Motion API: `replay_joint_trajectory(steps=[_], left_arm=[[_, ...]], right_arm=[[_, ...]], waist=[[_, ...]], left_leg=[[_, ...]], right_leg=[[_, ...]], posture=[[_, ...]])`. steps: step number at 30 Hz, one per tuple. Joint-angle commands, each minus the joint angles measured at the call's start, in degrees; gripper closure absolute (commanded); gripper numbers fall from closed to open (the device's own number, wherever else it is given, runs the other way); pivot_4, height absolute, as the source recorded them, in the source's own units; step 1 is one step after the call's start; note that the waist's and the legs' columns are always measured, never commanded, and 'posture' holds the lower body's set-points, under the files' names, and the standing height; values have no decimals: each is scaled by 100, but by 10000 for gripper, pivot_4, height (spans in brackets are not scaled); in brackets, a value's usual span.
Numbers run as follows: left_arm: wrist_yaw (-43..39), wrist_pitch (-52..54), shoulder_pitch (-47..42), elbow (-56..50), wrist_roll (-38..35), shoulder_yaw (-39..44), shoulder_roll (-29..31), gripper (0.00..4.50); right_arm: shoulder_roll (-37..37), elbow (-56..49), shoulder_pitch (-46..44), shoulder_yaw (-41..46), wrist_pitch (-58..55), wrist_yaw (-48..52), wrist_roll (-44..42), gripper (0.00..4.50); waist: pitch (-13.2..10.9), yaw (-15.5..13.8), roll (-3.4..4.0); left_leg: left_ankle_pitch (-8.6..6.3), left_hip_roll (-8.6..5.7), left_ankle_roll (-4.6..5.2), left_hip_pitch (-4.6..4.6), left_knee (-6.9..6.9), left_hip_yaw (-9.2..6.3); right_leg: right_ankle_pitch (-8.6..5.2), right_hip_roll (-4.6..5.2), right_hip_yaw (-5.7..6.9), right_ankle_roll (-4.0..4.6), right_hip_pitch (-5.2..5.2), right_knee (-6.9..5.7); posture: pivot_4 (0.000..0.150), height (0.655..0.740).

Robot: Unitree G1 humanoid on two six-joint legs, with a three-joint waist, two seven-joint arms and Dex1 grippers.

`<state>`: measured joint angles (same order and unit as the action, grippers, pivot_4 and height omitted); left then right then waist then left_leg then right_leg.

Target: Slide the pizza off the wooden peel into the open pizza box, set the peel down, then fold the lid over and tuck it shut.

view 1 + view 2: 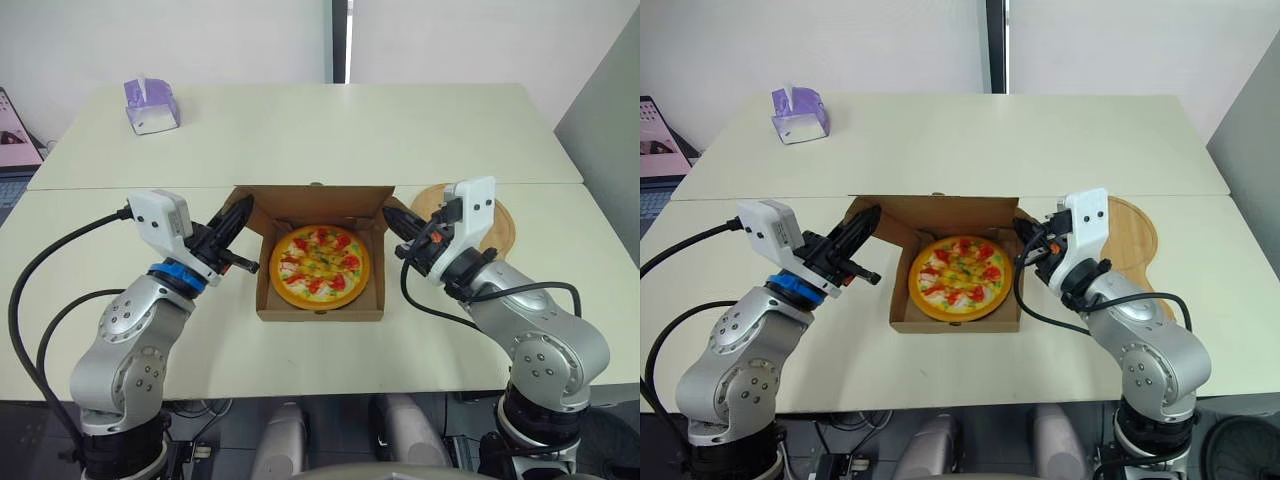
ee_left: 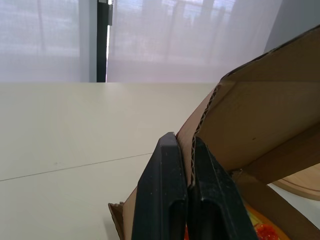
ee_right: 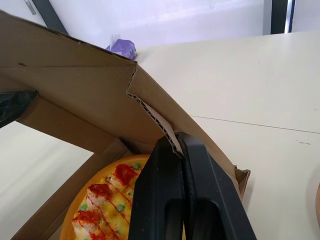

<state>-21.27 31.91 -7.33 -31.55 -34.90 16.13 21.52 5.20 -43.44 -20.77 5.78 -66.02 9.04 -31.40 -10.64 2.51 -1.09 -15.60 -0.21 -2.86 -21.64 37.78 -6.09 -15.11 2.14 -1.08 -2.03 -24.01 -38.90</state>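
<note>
1. The pizza (image 1: 320,265) is home. It lies flat in the base of the pizza box (image 1: 320,311), near the middle of the table (image 1: 300,130), between the two arms. That first step looks done.
2. The wooden peel (image 1: 497,228) lies flat on the table just right of the box, partly behind the right arm, with no gripper on it. The set-down looks done as well.
3. So it's lid time. The lid (image 1: 315,202) is hinged along the box's far side and stands raised, tipped only part way over the pizza. The toppings are in plain sight from above.
4. The left gripper (image 2: 184,141) has its fingers pressed together on the lid's left edge, with the corrugated card sandwiched between them.
5. The right gripper (image 3: 178,140) mirrors it, pinching the lid's right edge just above the pizza's rim.
6. By my reckoning, two of the three stages are behind us. What remains is swinging the lid down towards the near wall and tucking it shut.
7. The delicate bit will likely be the side flaps. They need to slip inside the box walls rather than catch on top, and both arms must come down together or the card may twist.
8. The purple tissue box (image 1: 152,106) sits at the far left, well apart and out of play.
</note>
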Motion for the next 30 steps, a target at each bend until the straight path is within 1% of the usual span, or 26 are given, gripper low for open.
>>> replay_joint_trajectory(steps=[1, 6, 10, 18, 21, 25, 28, 30], left_arm=[[69, -262, -128, -34, 82, 74, 42, 45000], [100, -374, -282, 151, 132, 83, 77, 45000], [98, -392, -239, 122, 157, -26, 43, 45000], [119, -382, -179, 60, 136, -135, 21, 45000], [109, -389, -131, 35, 131, -131, 31, 45000], [137, -410, -81, 17, 135, -121, 27, 45000], [145, -445, -39, 14, 146, -121, 36, 45000], [161, -463, -35, 22, 149, -111, 42, 45000]], right_arm=[[-302, 128, -402, 208, -412, -175, -435, 44742], [-758, 280, -1067, 681, -913, -597, -712, 44742], [-1075, 304, -1218, 991, -1372, -839, -896, 44742], [-1258, 125, -725, 952, -1821, -937, -982, 44742], [-1236, 85, -459, 879, -1817, -922, -943, 44742], [-1202, 72, -325, 827, -1647, -949, -849, 44742], [-897, 60, -286, 759, -1430, -854, -759, 38632], [-635, 43, -226, 803, -1369, -712, -837, 31962]], waist=[[0, 4, 0], [0, -13, 0], [-1, -55, 1], [0, -48, 2], [0, -47, 2], [0, -36, 2], [0, -35, 2], [-1, -47, 3]], left_leg=[[0, 0, 0, 0, 0, -1], [0, 0, 0, -8, 0, -5], [0, -1, 0, -13, 0, -9], [0, 1, 0, -9, -2, -6], [0, 1, 0, -7, -2, -6], [0, 1, 0, -4, -2, -4], [0, 2, 0, -5, -3, -6], [0, 1, 0, -7, -3, -5]], right_leg=[[0, 0, 1, 0, 0, 0], [1, -2, 5, 3, -3, 1], [1, 0, 8, 3, -5, 4], [0, -1, 7, 4, -4, 4], [0, -1, 5, 4, -2, 4], [-1, -1, 5, 3, -1, 4], [-1, -2, 6, 3, -1, 5], [-2, -2, 6, 3, -1, 7]], posture=[[1500, 7400], [1500, 7400], [1500, 7400], [1500, 7400], [1500, 7400], [1500, 7400], [1500, 7400], [1500, 7400]])
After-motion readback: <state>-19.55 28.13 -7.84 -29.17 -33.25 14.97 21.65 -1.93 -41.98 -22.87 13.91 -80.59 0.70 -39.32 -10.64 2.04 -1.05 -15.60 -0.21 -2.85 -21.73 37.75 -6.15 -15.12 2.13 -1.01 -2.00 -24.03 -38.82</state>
